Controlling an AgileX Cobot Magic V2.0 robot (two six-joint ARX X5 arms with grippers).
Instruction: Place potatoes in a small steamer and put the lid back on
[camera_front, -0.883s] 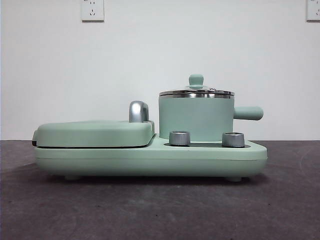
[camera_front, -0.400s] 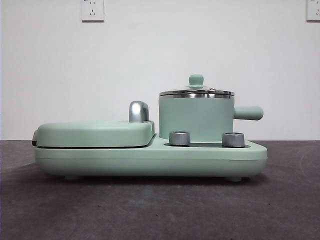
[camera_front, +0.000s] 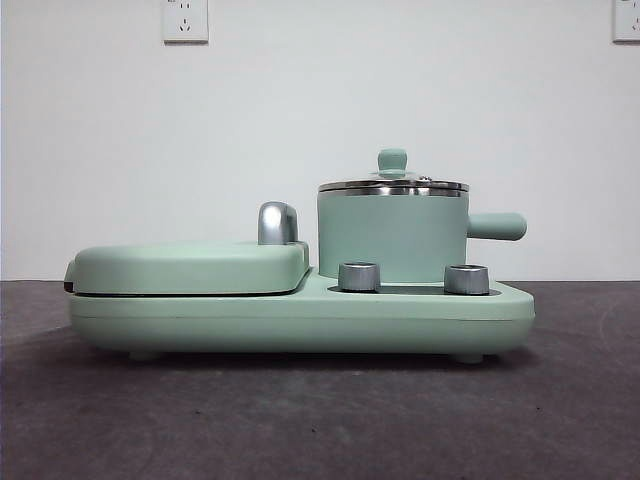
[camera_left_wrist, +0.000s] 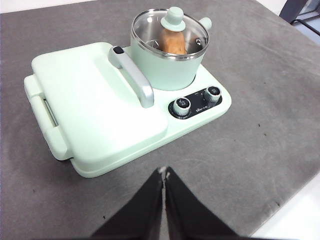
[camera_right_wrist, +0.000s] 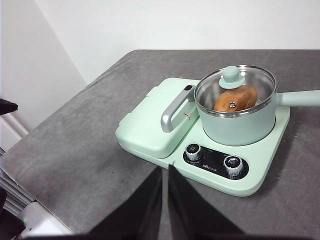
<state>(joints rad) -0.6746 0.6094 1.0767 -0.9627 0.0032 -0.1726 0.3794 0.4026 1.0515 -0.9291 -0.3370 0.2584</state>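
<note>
Potatoes (camera_right_wrist: 236, 98), just one oblong orange-brown piece, are lying inside the small steamer (camera_front: 392, 235), showing through the lid (camera_right_wrist: 235, 90), which is sitting on the steel rim with its green knob upright. The steamer is standing on the mint-green cooker base (camera_front: 300, 320) behind the two steel dials (camera_right_wrist: 214, 158), beside the flat griddle cover (camera_left_wrist: 95, 107) with its silver handle (camera_right_wrist: 174, 109). Both arms are hanging well back over the grey desk (camera_left_wrist: 260, 125): the left pincer (camera_left_wrist: 164, 175) is pressed closed and gripping nothing, and the right pincer (camera_right_wrist: 165, 172) is likewise closed and empty. Judging from this, the work is looking finished, so the step in hand is simply checking and keeping clear. From the low front view the lid seems to be seating level, though the far rim is hidden there. Any touch-up is best made by the knob alone, lowering straight down, without nudging the side handle (camera_front: 497, 226).
</note>
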